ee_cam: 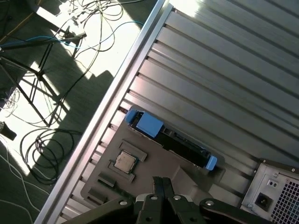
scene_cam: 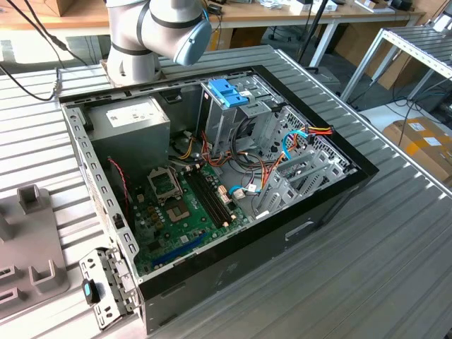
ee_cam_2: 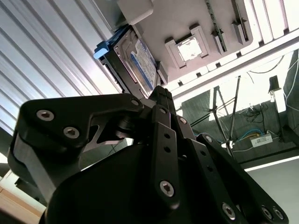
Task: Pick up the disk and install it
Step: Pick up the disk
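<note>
The pick-up step looks barely begun: the gripper, fingers together and holding nothing, hangs near the disk standing on edge in a grey holder on the ribbed surface, so grasping probably calls for spreading them across its edge.

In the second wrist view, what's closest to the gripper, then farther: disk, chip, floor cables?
1. Disk, standing just beyond the gripper.
2. Chip, on the grey holder past the disk.
3. Cables, way down on the floor.
</note>
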Motion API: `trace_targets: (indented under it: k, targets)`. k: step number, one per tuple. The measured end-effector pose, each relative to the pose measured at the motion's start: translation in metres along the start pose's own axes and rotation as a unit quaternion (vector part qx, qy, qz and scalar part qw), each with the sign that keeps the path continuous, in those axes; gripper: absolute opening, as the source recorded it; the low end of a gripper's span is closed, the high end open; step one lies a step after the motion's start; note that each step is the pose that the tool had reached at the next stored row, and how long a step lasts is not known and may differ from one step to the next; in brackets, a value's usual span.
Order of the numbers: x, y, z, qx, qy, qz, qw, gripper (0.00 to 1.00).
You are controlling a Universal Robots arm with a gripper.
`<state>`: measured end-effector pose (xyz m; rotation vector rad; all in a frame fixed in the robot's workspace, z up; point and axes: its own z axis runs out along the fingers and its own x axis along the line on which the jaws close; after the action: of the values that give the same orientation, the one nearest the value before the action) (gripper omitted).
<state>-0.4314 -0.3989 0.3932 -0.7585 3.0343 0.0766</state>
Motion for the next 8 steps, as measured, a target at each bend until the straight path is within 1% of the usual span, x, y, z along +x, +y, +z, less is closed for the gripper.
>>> trace_targets:
  k: [8]
  targets:
    - [0.0000,0.0000,0.0000,-0.0003,0.0005,-0.012,0.99993,0.11]
